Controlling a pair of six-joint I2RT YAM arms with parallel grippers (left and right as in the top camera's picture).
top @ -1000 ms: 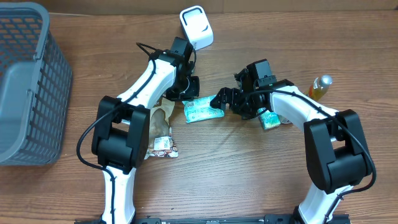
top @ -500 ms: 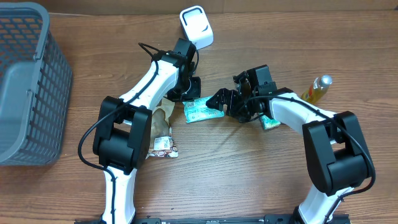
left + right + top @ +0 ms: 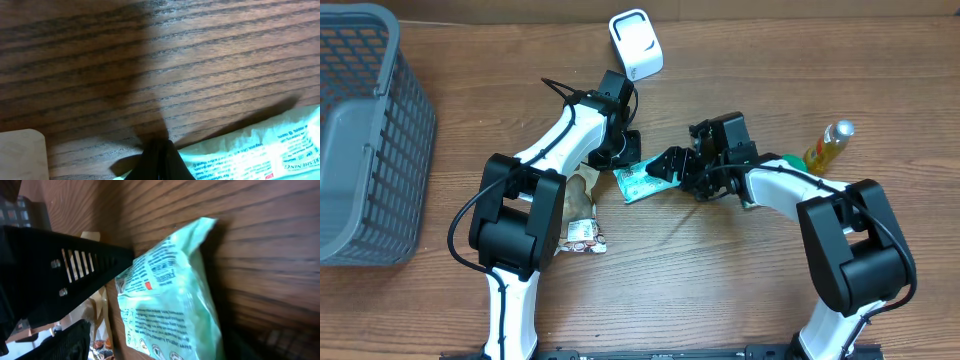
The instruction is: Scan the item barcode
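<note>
The item is a light green printed packet [image 3: 642, 181] lying flat mid-table, also seen in the left wrist view [image 3: 255, 150] and the right wrist view [image 3: 170, 300]. My left gripper [image 3: 626, 150] is shut, and its tip [image 3: 159, 156] presses on the packet's upper left corner. My right gripper [image 3: 666, 165] is open and straddles the packet's right end. In the right wrist view [image 3: 165, 342] a gap shows beside its left finger [image 3: 67, 340]. A white scanner [image 3: 636, 42] stands at the back of the table. No barcode is legible.
A grey mesh basket [image 3: 365, 140] fills the far left. Brown snack packets [image 3: 578, 205] lie beside the left arm. A yellow bottle [image 3: 828, 140] and another green packet [image 3: 788, 160] sit at the right, behind the right arm.
My right gripper has slid left onto the packet's right end and its jaws have narrowed. The packet has tilted slightly. The left gripper has stayed shut at the packet's corner.
</note>
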